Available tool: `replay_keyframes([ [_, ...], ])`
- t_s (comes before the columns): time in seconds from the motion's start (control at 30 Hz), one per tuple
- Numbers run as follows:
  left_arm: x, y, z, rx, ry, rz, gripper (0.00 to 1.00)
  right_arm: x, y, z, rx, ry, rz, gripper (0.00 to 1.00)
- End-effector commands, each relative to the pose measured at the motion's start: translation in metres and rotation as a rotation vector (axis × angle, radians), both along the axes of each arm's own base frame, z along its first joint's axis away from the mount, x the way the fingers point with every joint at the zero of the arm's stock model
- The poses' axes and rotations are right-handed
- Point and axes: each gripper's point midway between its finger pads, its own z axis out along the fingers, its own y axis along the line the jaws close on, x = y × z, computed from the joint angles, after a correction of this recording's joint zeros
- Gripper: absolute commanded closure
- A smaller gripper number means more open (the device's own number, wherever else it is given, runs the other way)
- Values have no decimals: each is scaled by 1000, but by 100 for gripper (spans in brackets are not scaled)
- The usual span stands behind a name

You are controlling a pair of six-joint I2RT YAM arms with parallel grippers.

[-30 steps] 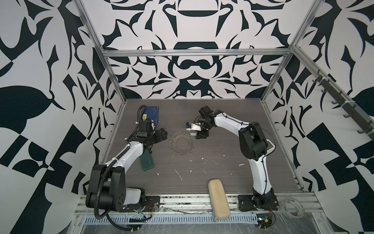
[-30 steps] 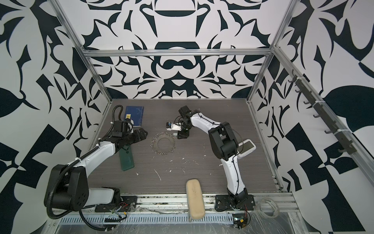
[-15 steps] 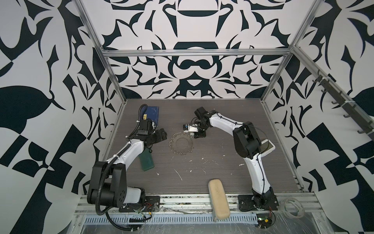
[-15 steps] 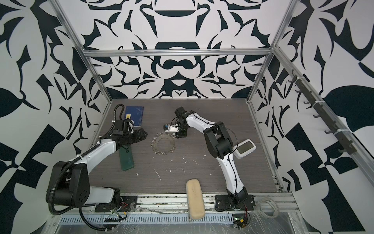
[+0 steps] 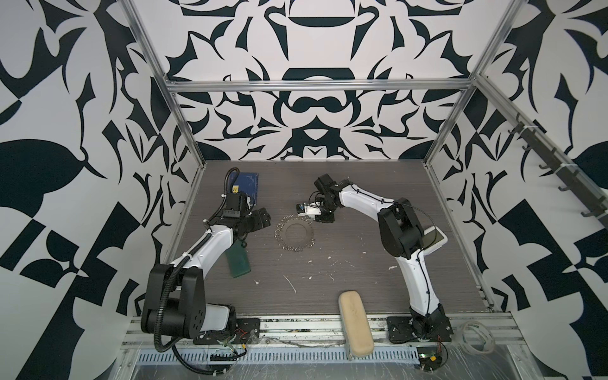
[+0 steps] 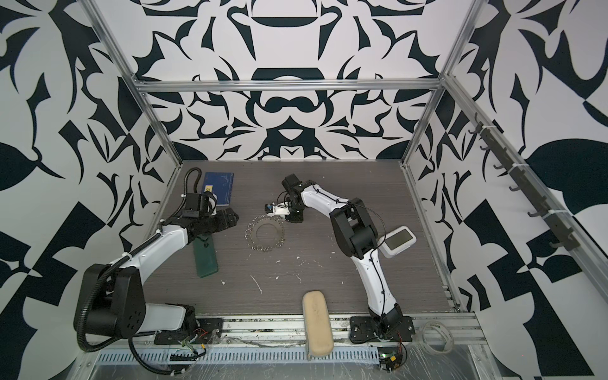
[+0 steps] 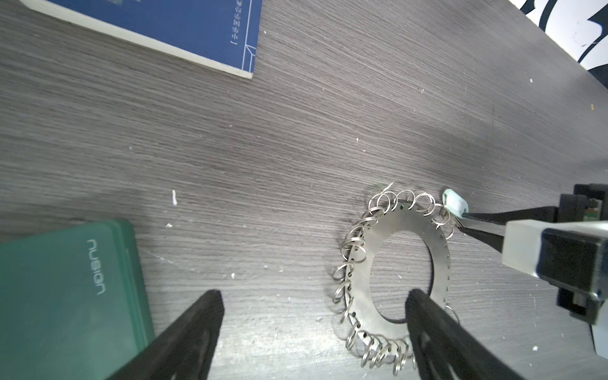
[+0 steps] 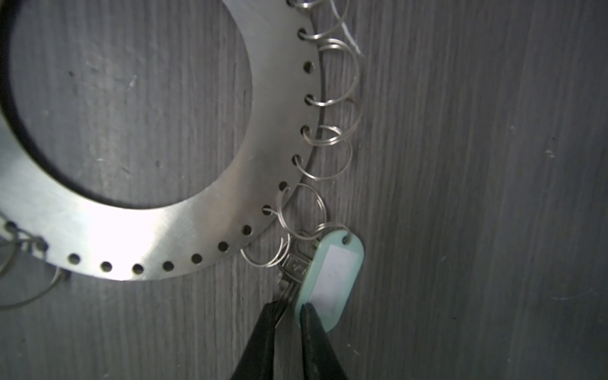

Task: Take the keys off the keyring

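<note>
The keyring (image 5: 293, 233) (image 6: 265, 234) is a flat silver hoop with a fringe of small wire rings, lying flat mid-table. The keys (image 8: 332, 273) are a pale oval tag and a small metal key on one ring at the hoop's edge, the tag (image 7: 455, 202) also showing in the left wrist view. My right gripper (image 8: 291, 307) (image 5: 298, 214) has its thin black fingers part open around the key's blade, one of them over the tag's end. My left gripper (image 7: 314, 292) (image 5: 260, 220) hovers open at the hoop's left side, one finger (image 7: 427, 329) over its rim, holding nothing.
A blue book (image 5: 248, 184) lies at the back left, and a green case (image 5: 238, 261) lies under the left arm. A white device with a screen (image 6: 398, 241) is by the right arm. A beige case (image 5: 355, 319) sits at the front edge. White crumbs dot the table.
My right gripper has shifted only a little at the hoop's far edge and its fingers have closed partway over the key and tag. The left arm has barely moved.
</note>
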Motion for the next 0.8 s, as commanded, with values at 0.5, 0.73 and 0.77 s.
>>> replay_keyframes([
  [0.5,-4,-3,16,7,-29,-44,10,17,-13,74,154,-119,-138,72],
  [0.73,-6,-9,19,-13,-41,-79,11,28,13,78,199,-204,-27,73],
  [0.77,-6,-9,18,-14,-41,-78,11,28,16,75,194,-213,-9,73],
])
